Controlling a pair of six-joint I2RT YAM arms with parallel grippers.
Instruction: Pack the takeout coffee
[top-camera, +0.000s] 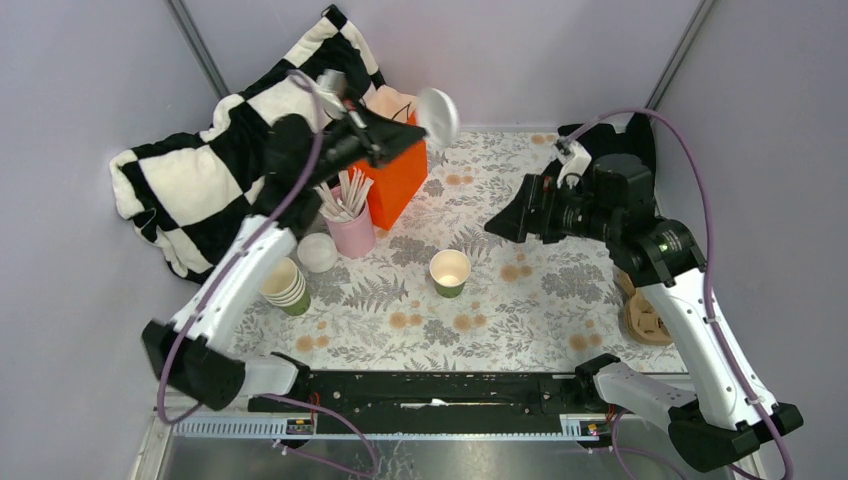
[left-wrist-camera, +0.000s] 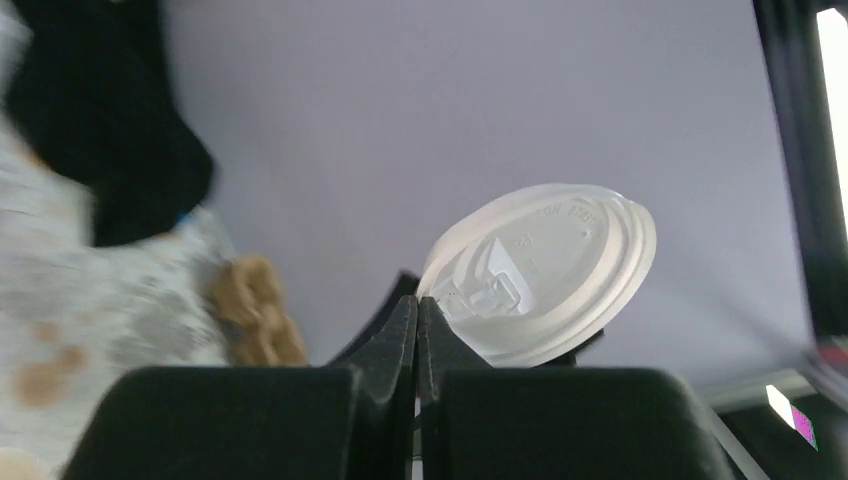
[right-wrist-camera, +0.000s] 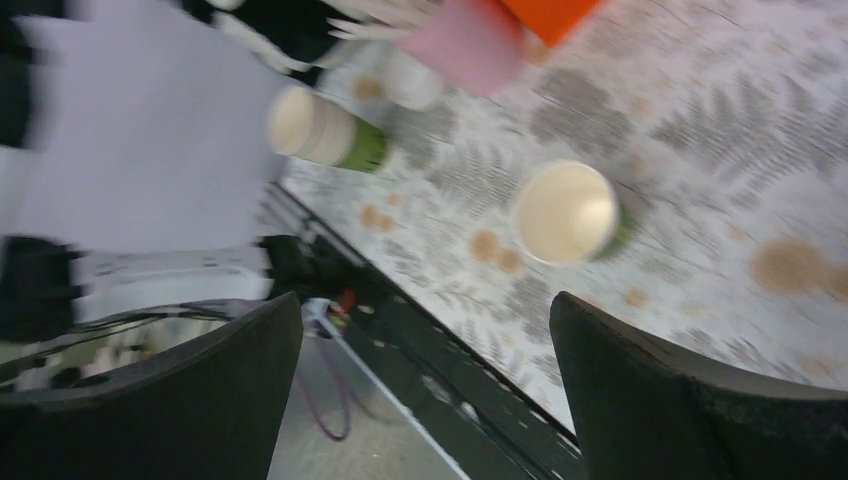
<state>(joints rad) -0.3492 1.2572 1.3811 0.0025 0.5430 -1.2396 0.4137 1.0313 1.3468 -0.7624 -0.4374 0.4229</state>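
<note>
My left gripper (left-wrist-camera: 418, 308) pinches the white lid (left-wrist-camera: 545, 268) by its rim alone at twelve o'clock, well apart from the open green cup (top-camera: 450, 271) mid-table, so I fear it could twist loose or seat crooked; my right gripper (right-wrist-camera: 425, 320) hangs spread at three.

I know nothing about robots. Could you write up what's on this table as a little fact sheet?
Left gripper: shut on a white lid, held up in the air
Right gripper: open, holding nothing
Green cup: upright on the table, no lid on it yet
Second white round lid: beside the pink cup of sticks; whether a cup sits under it cannot be told
Stack of lidless cups: by the left arm
Orange box: behind the pink cup
</note>
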